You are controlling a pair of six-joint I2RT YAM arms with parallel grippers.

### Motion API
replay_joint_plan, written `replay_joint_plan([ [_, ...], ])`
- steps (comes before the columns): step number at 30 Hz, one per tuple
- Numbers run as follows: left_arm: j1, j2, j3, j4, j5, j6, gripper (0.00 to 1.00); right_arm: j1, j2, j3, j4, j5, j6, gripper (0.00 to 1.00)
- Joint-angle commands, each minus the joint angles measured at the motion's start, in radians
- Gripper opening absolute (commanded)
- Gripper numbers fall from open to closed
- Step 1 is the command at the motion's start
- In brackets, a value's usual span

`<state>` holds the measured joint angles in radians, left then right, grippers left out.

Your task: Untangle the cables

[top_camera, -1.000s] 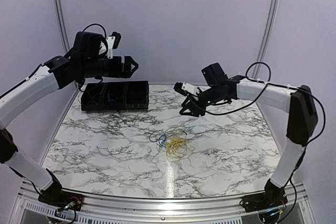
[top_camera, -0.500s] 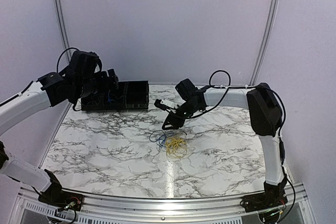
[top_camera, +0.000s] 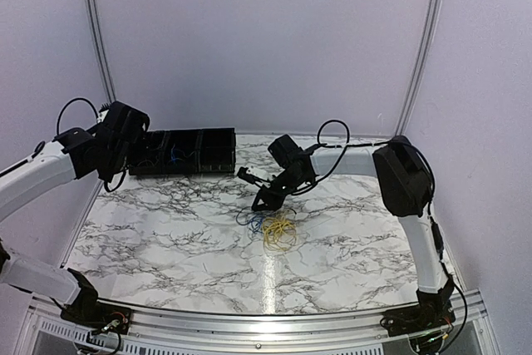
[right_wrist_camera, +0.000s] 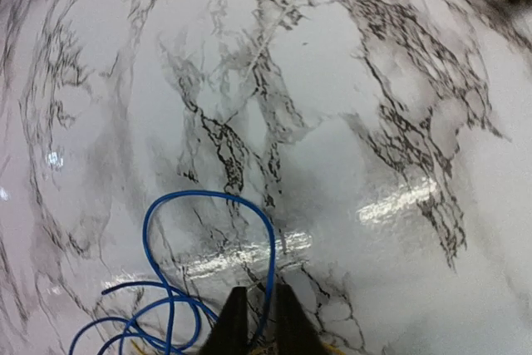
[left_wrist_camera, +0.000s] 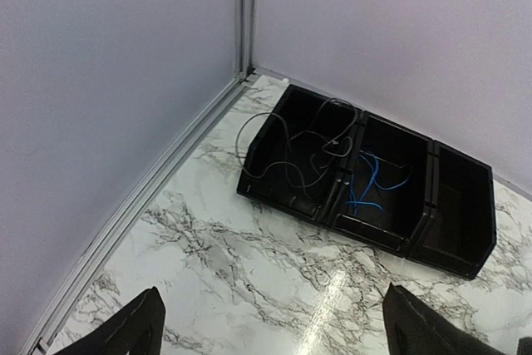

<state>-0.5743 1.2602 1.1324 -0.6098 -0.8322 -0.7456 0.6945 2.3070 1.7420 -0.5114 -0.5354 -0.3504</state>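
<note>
Two robot arms are reaching over a white marble table (top_camera: 166,239) with dark veins. A small pile of cables (top_camera: 274,226) is lying near the middle of the table, well apart from the row of black bins (top_camera: 183,153) at the far left corner. In the pile, a yellow cable (top_camera: 281,230) is curling up in the middle. A blue cable (top_camera: 248,220) is looping out on its left side, and some thin dark wire is mixed in too. The right gripper (top_camera: 259,203) is pointing down at the far left edge of the pile, very close to the table. In the right wrist view its two fingers (right_wrist_camera: 235,326) are sitting very near each other, with only a thin gap showing. The blue cable is making a big loop on the marble in front of them. One side of the loop seems to be running down into that gap, but I cannot tell if the fingers are really pinching it. The left gripper (left_wrist_camera: 278,334) is hanging up high near the left wall, away from the pile, and its fingers are spread wide apart, holding nothing. Its camera is looking down at the bins, which are sitting side by side. A thin black cable (left_wrist_camera: 291,151) is lying in the bin nearest the corner, with one loop poking out over the bin's wall. A second blue cable (left_wrist_camera: 370,179) is lying in the middle bin.
</note>
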Motion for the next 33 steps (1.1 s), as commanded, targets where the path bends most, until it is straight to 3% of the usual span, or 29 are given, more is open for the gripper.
replay_joint_plan([
  [1, 0.003, -0.054, -0.031, 0.226, 0.159, 0.199, 0.92, 0.014, 0.023, 0.074, 0.020, 0.005, 0.022, 0.00],
  [6, -0.011, -0.044, -0.060, 0.316, 0.455, 0.420, 0.76, 0.015, -0.091, 0.114, 0.018, -0.012, 0.012, 0.00],
  [9, -0.012, -0.068, -0.116, 0.400, 0.627, 0.454, 0.67, 0.014, -0.186, 0.122, 0.000, -0.045, 0.037, 0.00],
  [14, -0.022, -0.118, -0.258, 0.740, 0.942, 0.421, 0.65, 0.016, -0.303, 0.134, -0.018, -0.075, 0.086, 0.00],
  [24, -0.106, 0.093, -0.157, 0.894, 1.089, 0.407, 0.66, 0.015, -0.377, 0.156, -0.049, -0.045, 0.075, 0.00],
  [30, -0.118, 0.215, -0.118, 1.038, 1.105, 0.339, 0.61, 0.014, -0.425, 0.140, -0.047, -0.034, 0.074, 0.00],
  [33, -0.122, 0.282, -0.087, 1.058, 1.051, 0.294, 0.52, 0.014, -0.453, 0.144, -0.054, -0.037, 0.077, 0.00],
])
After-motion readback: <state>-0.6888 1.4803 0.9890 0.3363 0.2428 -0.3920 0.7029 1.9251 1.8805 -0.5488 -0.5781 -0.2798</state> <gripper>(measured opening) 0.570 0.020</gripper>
